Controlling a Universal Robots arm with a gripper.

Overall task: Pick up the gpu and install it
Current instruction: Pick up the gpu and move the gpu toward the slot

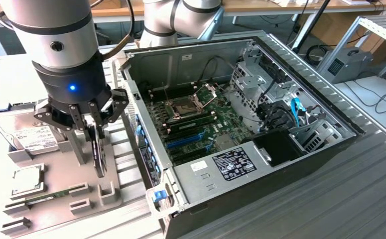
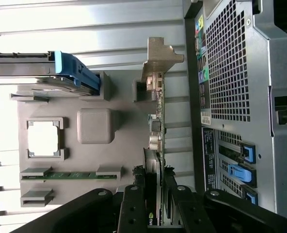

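While the arm (image 1: 60, 55) stands over the fixture tray (image 1: 60, 172) at the exterior view's left, the gripper (image 1: 94, 130) points straight down. Its fingers (image 1: 110, 113) are clamped on the gpu (image 1: 100, 157), one on each flat side.

**Gripper status**
- Wrist view: gripper (image 2: 155, 194) fingers (image 2: 134, 206) flank the gpu (image 2: 156, 131), pressed against both faces.
- Grip pt. is at the card end away from the silver bracket (image 2: 161, 54).

**Gpu pos.**
- Card stands on edge, approx. vertical, above the tray's right side, just beside the PC case (image 1: 246, 124).
- It is outside the case.
- Cannot tell whether the lower edge is seated in the tray slot or clear of it.

**Other items on tray**
- Hard drive (image 1: 28, 137) w/ white label: far left of tray, well apart from the gpu.
- CPU chip (image 1: 27, 178): in its square pocket, nearer than the drive.
- Green memory stick (image 1: 47, 194): lies flat in its holder at the near edge.

**PC case**
- Lies on its side on the ribbed table (image 1: 352, 199), side panel off.
- Motherboard (image 1: 193, 119) is exposed, w/ blue expansion slots (image 1: 183, 139) visible.
- Wrist view: rear panel of the case (image 2: 235, 87), w/ perforated grille, sits just beside the card.
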